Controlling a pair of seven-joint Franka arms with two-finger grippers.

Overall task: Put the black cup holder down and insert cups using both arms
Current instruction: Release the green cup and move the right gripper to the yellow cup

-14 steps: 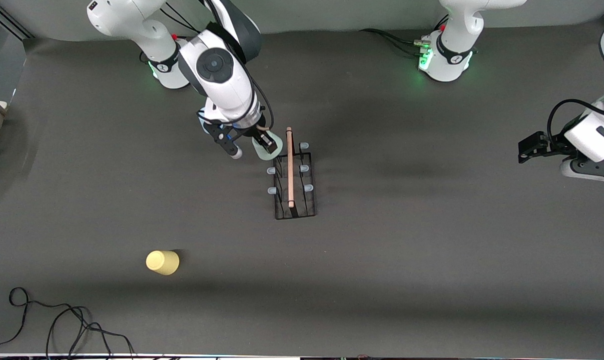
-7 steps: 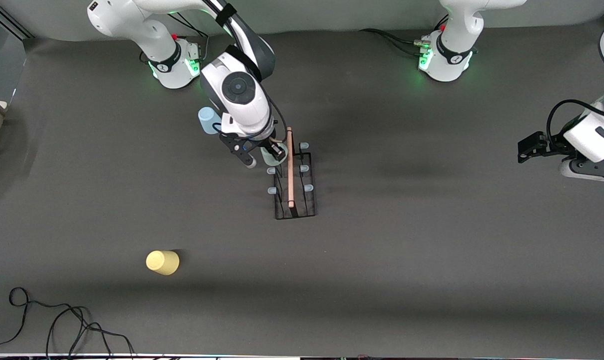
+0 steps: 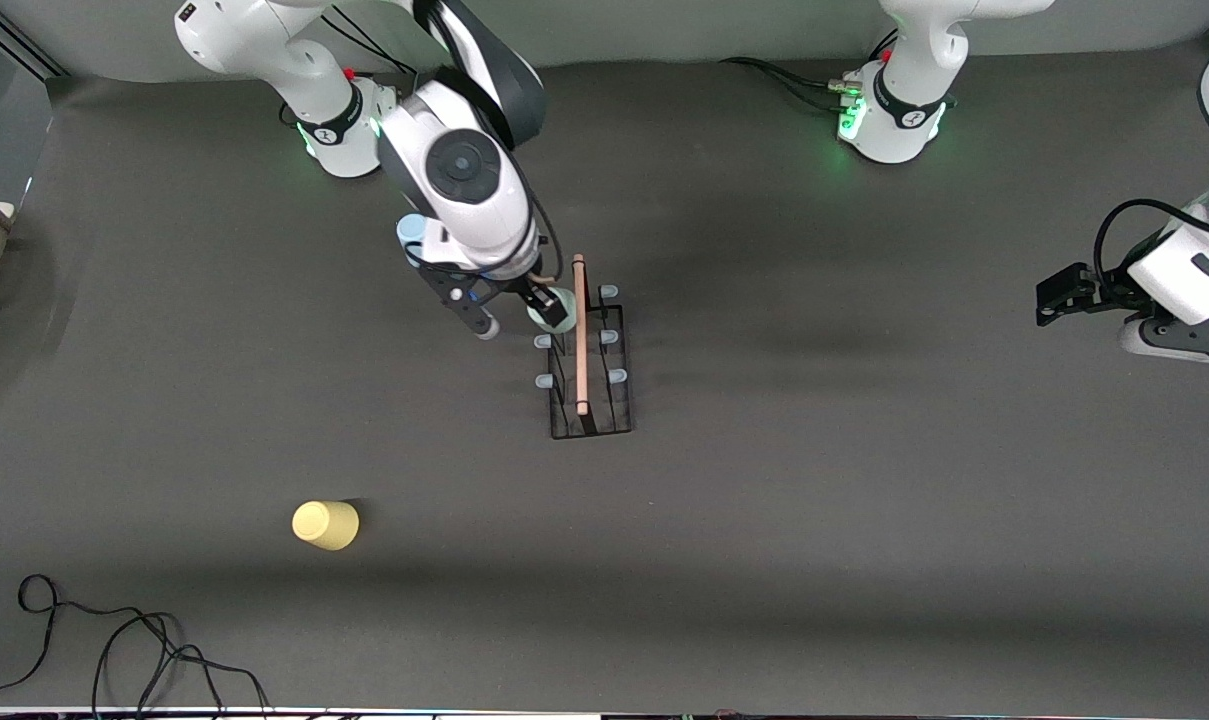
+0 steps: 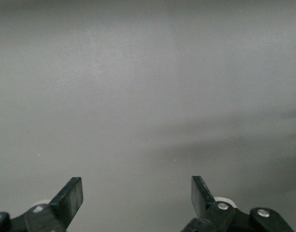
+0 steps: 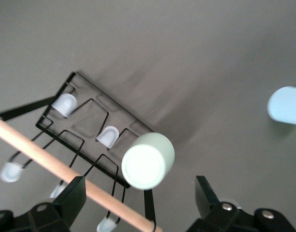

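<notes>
The rack [image 3: 589, 365] sat mid-tabletop with the green cup [image 5: 148, 160] upside down on its corner peg, farthest from the front camera; the right gripper [image 5: 138, 203] hung right over it, jaws apart and off the cup. The left gripper [image 4: 137, 198] waited at its own end, jaws apart. The yellow cup [image 3: 325, 525] and blue cup [image 5: 286, 105] looked light, thin and slick, so a gentle side pinch mid-wall seemed safest.

Three cups, green [image 3: 552, 308], yellow [image 3: 325, 524], blue [image 3: 410, 232]; one black cup holder [image 3: 590, 372]; two arms.
</notes>
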